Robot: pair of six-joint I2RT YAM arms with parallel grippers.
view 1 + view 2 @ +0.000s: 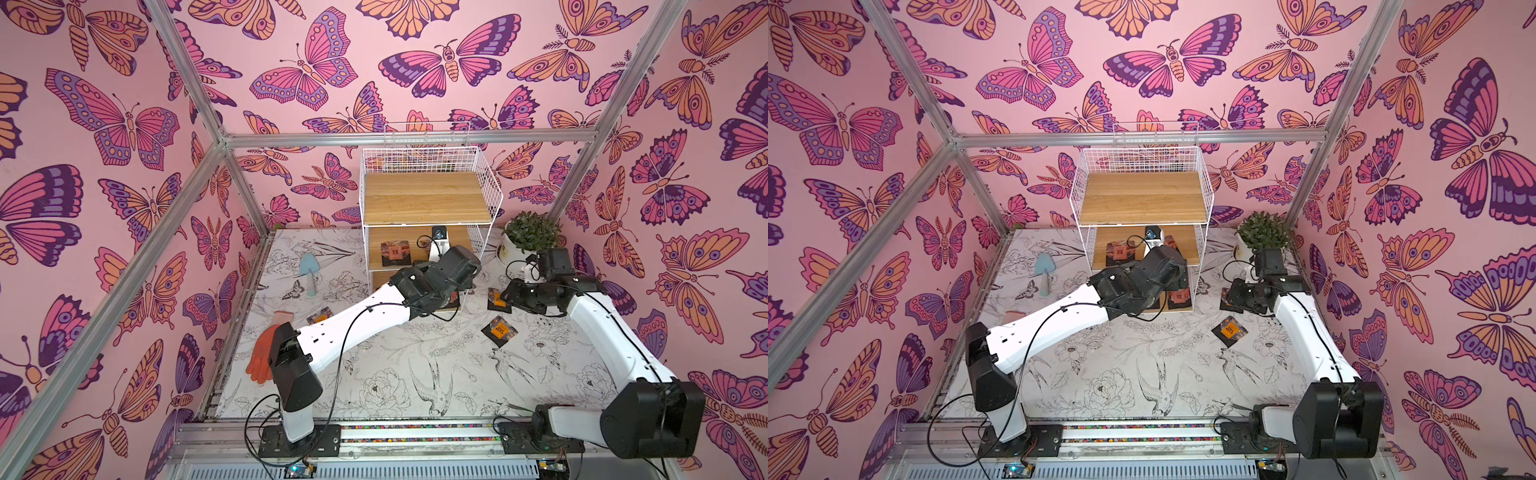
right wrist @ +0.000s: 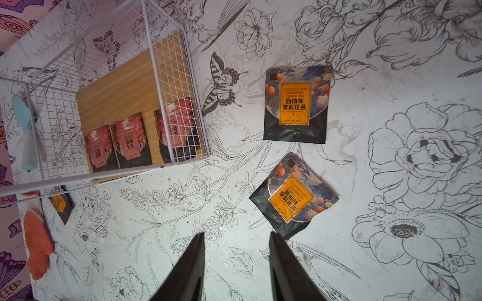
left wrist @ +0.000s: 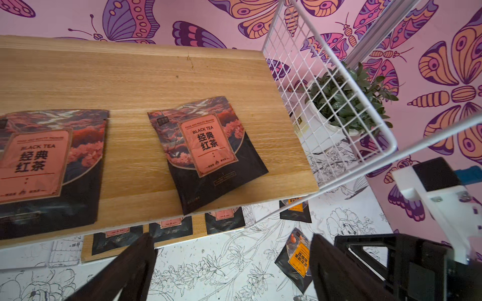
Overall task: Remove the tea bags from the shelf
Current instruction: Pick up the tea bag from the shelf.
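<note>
Observe the left pincer (image 3: 232, 235): its jaws stand apart and empty before the shelf (image 3: 130, 78). Two red tea bags (image 3: 214, 153) lie on its middle board, at frame centre and left. The right pincer (image 2: 236, 233), also apart and empty, hangs over the worktop (image 2: 391, 65) near two orange tea bags (image 2: 296, 104).

top views overhead, wrist views close, sharing shelf (image 1: 428, 197)

Bystanders on the flower-printed worktop (image 1: 415, 370)
Orange glove (image 1: 261, 357) and pale-blue trowel (image 1: 308, 270) near left edge; white-potted green plant (image 1: 530, 235) in far-right corner.
</note>
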